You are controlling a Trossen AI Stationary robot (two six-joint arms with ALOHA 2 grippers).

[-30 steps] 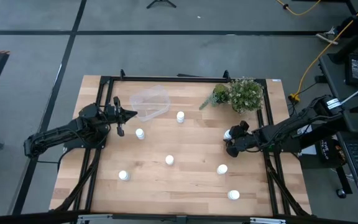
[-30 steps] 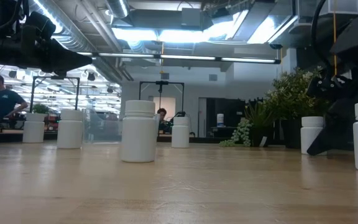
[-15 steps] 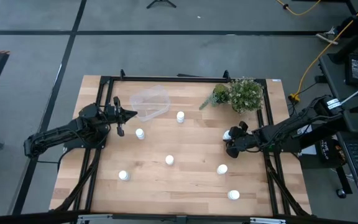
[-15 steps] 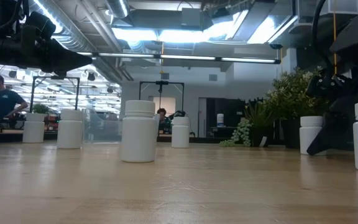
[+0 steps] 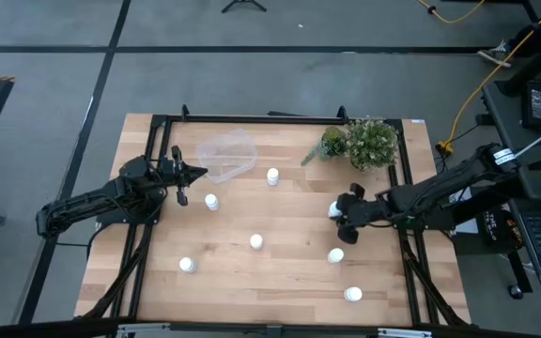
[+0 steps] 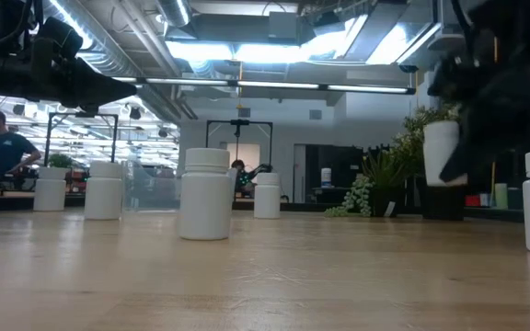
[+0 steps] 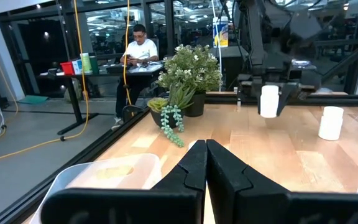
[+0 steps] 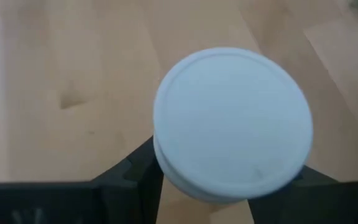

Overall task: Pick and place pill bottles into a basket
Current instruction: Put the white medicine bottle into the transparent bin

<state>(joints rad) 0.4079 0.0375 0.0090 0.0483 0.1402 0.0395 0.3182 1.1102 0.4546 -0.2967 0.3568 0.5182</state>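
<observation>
My right gripper (image 5: 342, 215) is shut on a small white pill bottle (image 5: 334, 209) right of the table's middle, in front of the plant. The bottle also shows in the low view (image 6: 442, 152) and in the left wrist view (image 7: 269, 101). My left gripper (image 5: 195, 172) waits with shut, empty fingers (image 7: 205, 158) just left of the clear basket (image 5: 225, 156). Several more white bottles stand upright on the wood, among them one near the basket (image 5: 272, 176), one by my left gripper (image 5: 211, 201) and one mid-table (image 5: 255, 241). My right gripper pinches the bottle between its two fingers (image 8: 135, 171), on opposite sides of its body, with the fingertips down near its base. The fingers come from above, pointing down. The bottle hangs upright, lifted clear of the table.
A green bushy plant (image 5: 366, 143) with a smaller trailing one (image 5: 325, 146) stands at the far right of the table. Three bottles stand toward the near edge (image 5: 187, 265), (image 5: 335, 254), (image 5: 352, 294). Black frame rails run along the table's sides. A person sits beyond the table (image 7: 137, 50).
My right gripper has risen and gone a little toward the table's left edge with the pill bottle. The bottle, which stood on the table, is now lifted clear and still upright.
</observation>
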